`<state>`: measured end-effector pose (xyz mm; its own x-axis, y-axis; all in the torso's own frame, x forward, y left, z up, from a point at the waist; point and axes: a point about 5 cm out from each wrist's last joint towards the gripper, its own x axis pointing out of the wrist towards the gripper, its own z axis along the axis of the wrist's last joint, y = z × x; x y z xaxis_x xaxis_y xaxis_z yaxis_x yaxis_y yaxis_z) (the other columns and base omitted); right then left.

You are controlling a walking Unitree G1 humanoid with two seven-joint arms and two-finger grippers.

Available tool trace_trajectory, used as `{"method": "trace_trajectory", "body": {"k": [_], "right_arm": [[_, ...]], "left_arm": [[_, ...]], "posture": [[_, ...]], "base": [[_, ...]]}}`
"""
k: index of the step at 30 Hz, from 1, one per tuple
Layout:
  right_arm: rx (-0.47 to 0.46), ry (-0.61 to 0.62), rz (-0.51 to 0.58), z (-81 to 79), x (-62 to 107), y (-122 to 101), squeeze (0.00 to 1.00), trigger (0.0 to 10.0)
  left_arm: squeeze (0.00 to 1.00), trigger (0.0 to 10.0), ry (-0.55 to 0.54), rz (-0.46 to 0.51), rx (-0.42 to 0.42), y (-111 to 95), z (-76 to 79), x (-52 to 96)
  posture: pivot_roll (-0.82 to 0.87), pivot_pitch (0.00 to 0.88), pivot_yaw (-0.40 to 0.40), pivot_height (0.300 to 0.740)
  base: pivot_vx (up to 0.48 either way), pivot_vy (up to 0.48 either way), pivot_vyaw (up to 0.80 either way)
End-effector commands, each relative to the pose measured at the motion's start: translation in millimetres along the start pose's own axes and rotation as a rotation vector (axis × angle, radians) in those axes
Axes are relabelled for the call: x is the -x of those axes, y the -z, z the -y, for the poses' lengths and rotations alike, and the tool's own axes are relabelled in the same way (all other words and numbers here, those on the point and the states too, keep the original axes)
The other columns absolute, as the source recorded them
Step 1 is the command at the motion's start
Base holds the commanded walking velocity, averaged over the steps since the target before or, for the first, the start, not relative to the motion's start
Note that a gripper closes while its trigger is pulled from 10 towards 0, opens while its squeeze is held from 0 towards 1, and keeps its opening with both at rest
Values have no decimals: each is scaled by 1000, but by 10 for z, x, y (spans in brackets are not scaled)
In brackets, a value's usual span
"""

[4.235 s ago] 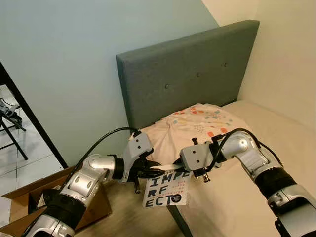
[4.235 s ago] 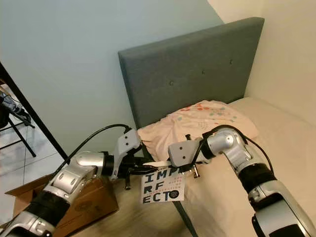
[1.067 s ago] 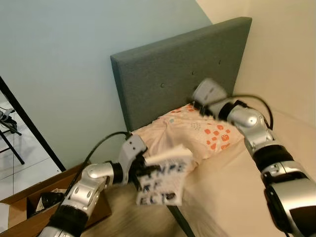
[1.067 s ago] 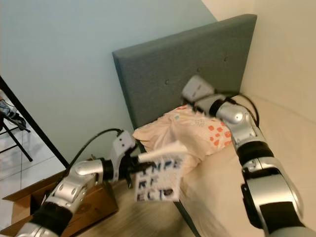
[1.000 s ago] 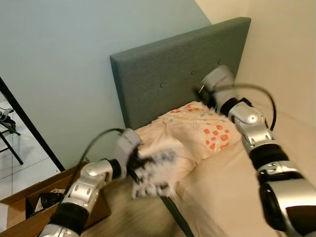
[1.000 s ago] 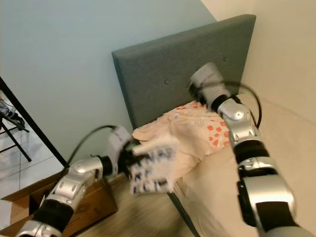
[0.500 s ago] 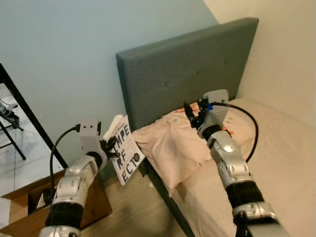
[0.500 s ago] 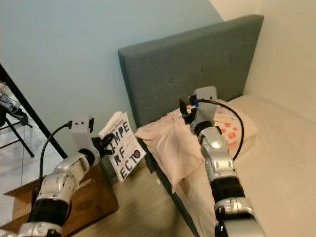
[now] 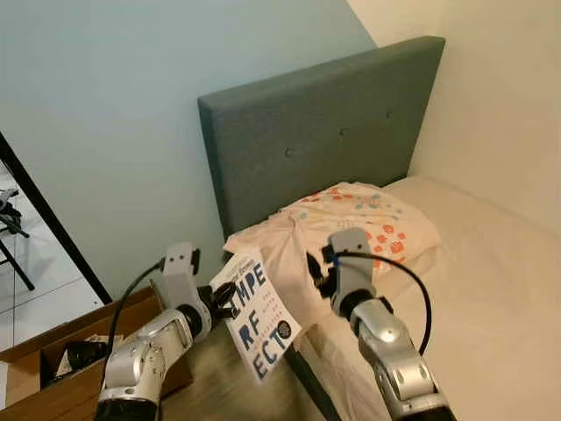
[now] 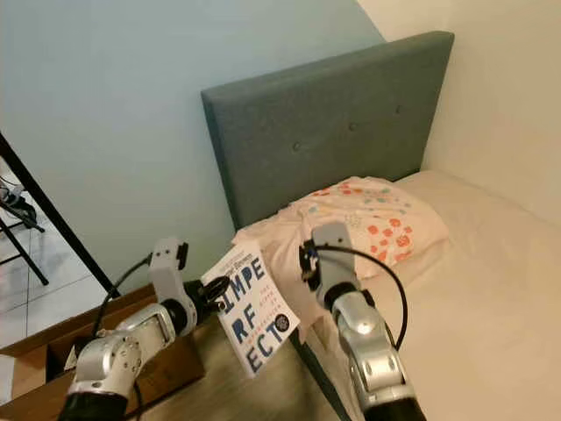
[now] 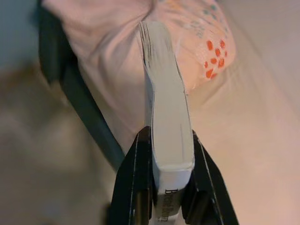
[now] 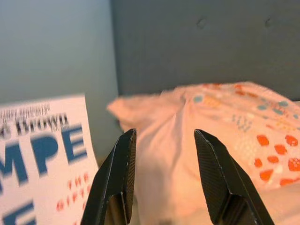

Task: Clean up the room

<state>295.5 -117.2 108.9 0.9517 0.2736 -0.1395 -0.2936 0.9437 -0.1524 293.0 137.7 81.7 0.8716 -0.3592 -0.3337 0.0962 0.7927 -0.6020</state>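
The left end effector [image 11: 165, 197] is clamped on a paperback book [image 9: 259, 314], its two black fingers [image 11: 136, 183] pinching the spine end so the white cover with big blue letters hangs tilted in the air beside the outer corner of the bed [image 9: 491, 289], above the wooden floor [image 9: 215, 386] and clear of the mattress. The book looks light and fairly stiff along the spine but floppy toward the open page edge, which fans slightly in the left wrist view; held by one end like this it is likely to swing or sag, and the glossy cover could slip if the pinch loosens. A grip nearer the middle of the spine would probably steady it best. The right end effector [image 12: 164, 178] holds nothing, its fingers spread apart, hovering near the bed's outer edge and facing the patterned pillow [image 9: 351, 224] that lies against the grey headboard [image 9: 324, 132]. A cardboard box [image 9: 44, 390] sits on the floor beside the left arm.
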Motion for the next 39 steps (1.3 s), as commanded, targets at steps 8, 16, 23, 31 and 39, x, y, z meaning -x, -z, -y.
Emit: {"method": "trace_trajectory", "body": {"k": [8, 16, 23, 31, 39], "right_arm": [[-21, 19, -18, 30, 20, -23, 0, 10000], [-22, 4, -38, -20, 23, -29, 0, 10000], [-24, 2, -37, 1, -31, -58, 0, 10000], [-12, 8, -34, 37, -76, -92, 0, 10000], [11, -7, -35, 32, -88, -94, 0, 10000]], "left_arm": [[0, 10000, -50, 98, 278, -173, -24, -38], [0, 10000, -139, 89, 357, -124, -48, -270], [0, 10000, -77, 49, 520, -108, 209, -614], [0, 10000, -66, 35, 512, -81, 331, -742], [0, 10000, -72, 35, 347, -108, 304, -749]], "posture": [[-118, 41, 35, 740], [-121, 49, 31, 740], [-148, 69, 52, 740], [-167, 77, 74, 740], [-169, 70, 73, 740]], "base": [[0, 0, 0], [0, 0, 0], [0, 0, 0], [0, 0, 0], [0, 0, 0]]}}
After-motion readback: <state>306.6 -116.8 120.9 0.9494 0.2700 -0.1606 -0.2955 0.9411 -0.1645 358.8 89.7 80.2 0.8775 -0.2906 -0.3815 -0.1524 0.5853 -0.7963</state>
